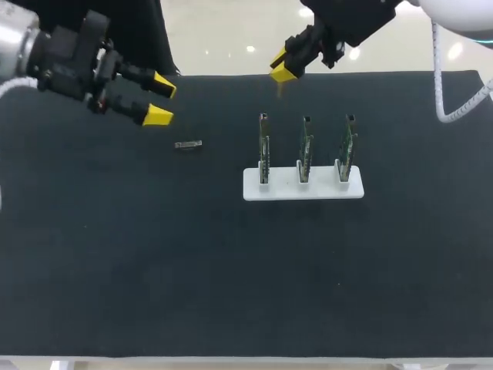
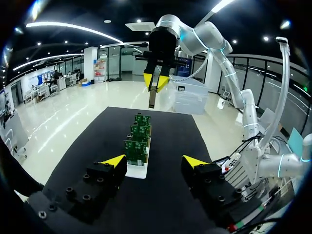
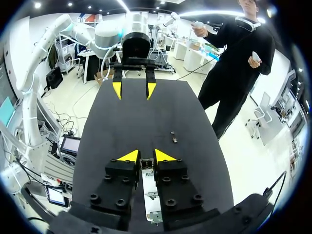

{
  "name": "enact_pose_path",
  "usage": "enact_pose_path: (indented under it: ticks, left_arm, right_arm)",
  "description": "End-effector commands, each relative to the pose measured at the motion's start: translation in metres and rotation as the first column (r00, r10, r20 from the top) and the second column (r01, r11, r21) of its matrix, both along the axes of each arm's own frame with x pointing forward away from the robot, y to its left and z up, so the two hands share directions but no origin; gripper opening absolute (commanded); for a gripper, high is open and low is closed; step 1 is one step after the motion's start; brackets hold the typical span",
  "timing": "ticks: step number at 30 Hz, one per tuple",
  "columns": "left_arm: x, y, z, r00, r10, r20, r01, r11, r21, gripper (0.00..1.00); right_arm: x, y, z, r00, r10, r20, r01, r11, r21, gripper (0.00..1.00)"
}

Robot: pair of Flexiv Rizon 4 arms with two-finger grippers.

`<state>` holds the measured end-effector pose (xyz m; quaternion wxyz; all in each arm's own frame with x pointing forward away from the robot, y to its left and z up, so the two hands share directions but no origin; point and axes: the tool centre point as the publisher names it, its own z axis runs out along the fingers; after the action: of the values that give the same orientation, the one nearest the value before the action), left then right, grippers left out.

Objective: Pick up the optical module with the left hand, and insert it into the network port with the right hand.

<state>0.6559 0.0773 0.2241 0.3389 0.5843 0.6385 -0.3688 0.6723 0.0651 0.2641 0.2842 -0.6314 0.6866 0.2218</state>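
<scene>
One slim module [image 2: 151, 99] gripped, flat white base [image 1: 323, 191]

A matte black cloth [image 1: 154, 270] covers nearly the whole table in the head view. It runs from the upper part of the frame down to the lower edge, where a thin strip of pale tabletop [image 1: 246, 364] shows below it. The cloth lies flat, with a few faint light specks in the lower half.

From above, the head camera looks steeply down on the black table [image 1: 115, 270]. The wrist cameras, close behind the left gripper [image 2: 155, 160] and right gripper [image 3: 146, 156], face each other across its middle.
</scene>
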Motion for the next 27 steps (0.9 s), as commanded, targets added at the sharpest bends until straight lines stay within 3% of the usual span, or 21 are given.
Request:
enact_pose_path:
  ticks: [1,8,16,27]
  left_arm:
    - [0.005,0.012,0.004,1.0,-0.02,-0.003,0.02,0.999,0.033,1.0]
    - [0.007,0.03,0.005,0.99,-0.138,-0.015,0.139,0.99,0.03,1.0]
    - [0.007,0.03,0.005,0.99,-0.138,-0.015,0.139,0.99,0.03,1.0]
    - [0.007,0.03,0.005,0.99,-0.138,-0.015,0.139,0.99,0.03,1.0]
  right_arm:
    - [0.004,0.0,-0.002,1.0,0.006,0.0,-0.006,1.0,0.0,0.0]
    - [0.006,-0.001,-0.003,1.0,0.011,0.001,-0.011,1.0,0.002,0.0]
    - [0.012,-0.003,-0.003,1.0,0.015,0.003,-0.015,1.0,-0.007,0.0]
    - [0.04,-0.021,-0.013,0.998,0.054,0.025,-0.054,0.998,-0.026,0.0]
